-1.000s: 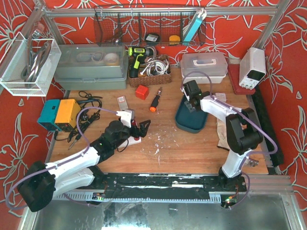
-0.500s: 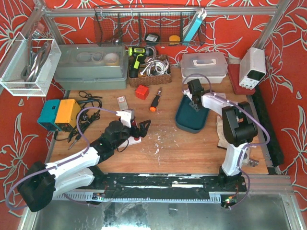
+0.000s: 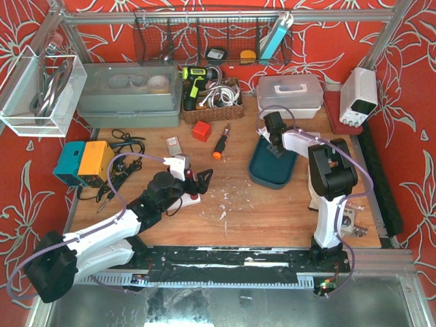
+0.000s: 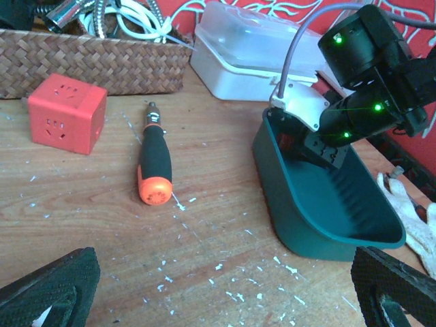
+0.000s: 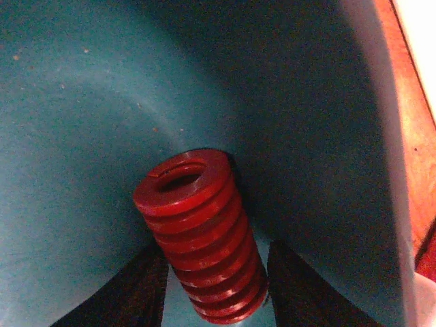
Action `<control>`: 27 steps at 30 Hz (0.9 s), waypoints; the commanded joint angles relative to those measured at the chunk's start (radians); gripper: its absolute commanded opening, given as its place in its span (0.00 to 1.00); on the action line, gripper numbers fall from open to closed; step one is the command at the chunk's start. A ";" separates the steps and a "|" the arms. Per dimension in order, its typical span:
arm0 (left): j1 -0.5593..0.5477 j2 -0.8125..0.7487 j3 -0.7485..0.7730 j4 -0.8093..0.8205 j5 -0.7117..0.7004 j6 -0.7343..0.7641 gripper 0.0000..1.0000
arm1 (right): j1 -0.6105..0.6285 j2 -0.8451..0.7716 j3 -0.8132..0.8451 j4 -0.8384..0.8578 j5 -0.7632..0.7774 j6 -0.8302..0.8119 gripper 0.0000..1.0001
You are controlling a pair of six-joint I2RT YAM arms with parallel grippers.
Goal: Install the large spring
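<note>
Right wrist view puts us inside the teal bin (image 5: 82, 102), and there is the large red spring (image 5: 197, 231), standing tilted against the curved wall with its open end up. The right gripper (image 5: 214, 248) has one dark finger on each side of the coils, very close, but I cannot tell whether they are pressing on it or just flanking it. From above, that bin sits on the right half of the worktop, between the middle and the right edge, with the right arm dipped into its far end. To do this pickup well, I'd say the fingers should bite across the middle coils, not the bottom ones, so the spring doesn't pivot or squirt out. The lift then wants to be straight up, clear of the steep bin wall. Over on the left half, the left gripper (image 4: 221, 289) waits well above the wood, claws wide apart and empty. The wooden worktop (image 4: 204, 231) is flecked with white chips. An orange-and-black screwdriver (image 4: 151, 163) and a red cube (image 4: 67, 112) lie toward the far edge, in front of a wicker basket (image 4: 95, 61). Behind the far edge hangs a red floral backdrop (image 3: 409, 41).
</note>
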 commanded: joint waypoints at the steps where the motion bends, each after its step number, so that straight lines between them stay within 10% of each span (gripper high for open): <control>1: -0.005 -0.031 0.002 0.002 -0.026 0.000 1.00 | -0.015 0.044 0.033 -0.075 -0.084 0.011 0.46; 27: -0.004 -0.104 -0.015 -0.009 -0.047 -0.014 1.00 | -0.039 0.106 0.119 -0.248 -0.204 0.039 0.47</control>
